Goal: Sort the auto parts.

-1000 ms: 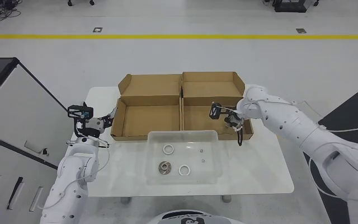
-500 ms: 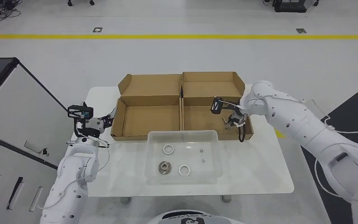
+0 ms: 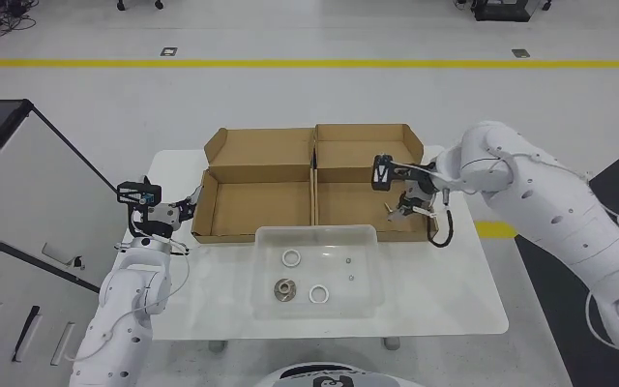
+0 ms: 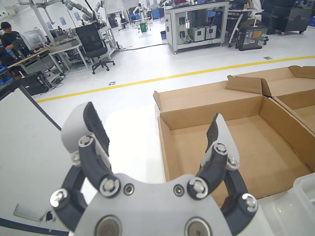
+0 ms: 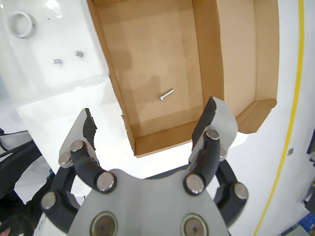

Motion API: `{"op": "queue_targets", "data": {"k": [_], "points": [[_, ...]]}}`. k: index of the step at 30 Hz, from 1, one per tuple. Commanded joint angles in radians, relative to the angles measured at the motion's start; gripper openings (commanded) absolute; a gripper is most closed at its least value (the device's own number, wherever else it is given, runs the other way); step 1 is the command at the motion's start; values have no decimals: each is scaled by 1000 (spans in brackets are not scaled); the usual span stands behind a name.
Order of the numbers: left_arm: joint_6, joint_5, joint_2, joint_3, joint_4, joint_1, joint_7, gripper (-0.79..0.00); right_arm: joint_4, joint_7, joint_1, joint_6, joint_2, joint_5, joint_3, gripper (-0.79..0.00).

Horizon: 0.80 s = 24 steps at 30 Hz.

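R fingers (image 5: pixel 209 116) withdrawn, bolt (image 5: pixel 166 94) in box (image 5: pixel 209 37)

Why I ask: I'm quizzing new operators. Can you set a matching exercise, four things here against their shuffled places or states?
Things:
1. bolt
2. metal flange
3. left hand
4. right hand

Places or states:
A. open, beside the left cardboard box
B. in the clear tray
C. open, above the right cardboard box
D. lying inside the right cardboard box

Pairs: 1-D, 2-B, 3-A, 4-C.
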State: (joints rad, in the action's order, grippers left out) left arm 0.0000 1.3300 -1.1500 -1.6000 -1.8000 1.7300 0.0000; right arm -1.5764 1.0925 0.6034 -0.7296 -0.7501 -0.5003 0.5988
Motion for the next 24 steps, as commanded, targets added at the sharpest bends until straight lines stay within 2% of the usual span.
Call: {"op": "queue_targets", "data": {"k": [1, 9, 22, 24], "points": [[0, 0, 0, 0, 0, 0, 0, 0, -71, 11, 12, 13, 27, 45, 20, 0], [0, 0, 0, 0, 0, 0, 0, 0, -255, 60, 27, 62, 105, 154, 41, 0], [0, 0, 0, 0, 0, 0, 0, 0, -255, 60, 27, 62, 105, 154, 41, 0], [0, 0, 0, 0, 0, 0, 0, 0, -298, 45, 26, 68, 105, 131, 49, 0]]}}
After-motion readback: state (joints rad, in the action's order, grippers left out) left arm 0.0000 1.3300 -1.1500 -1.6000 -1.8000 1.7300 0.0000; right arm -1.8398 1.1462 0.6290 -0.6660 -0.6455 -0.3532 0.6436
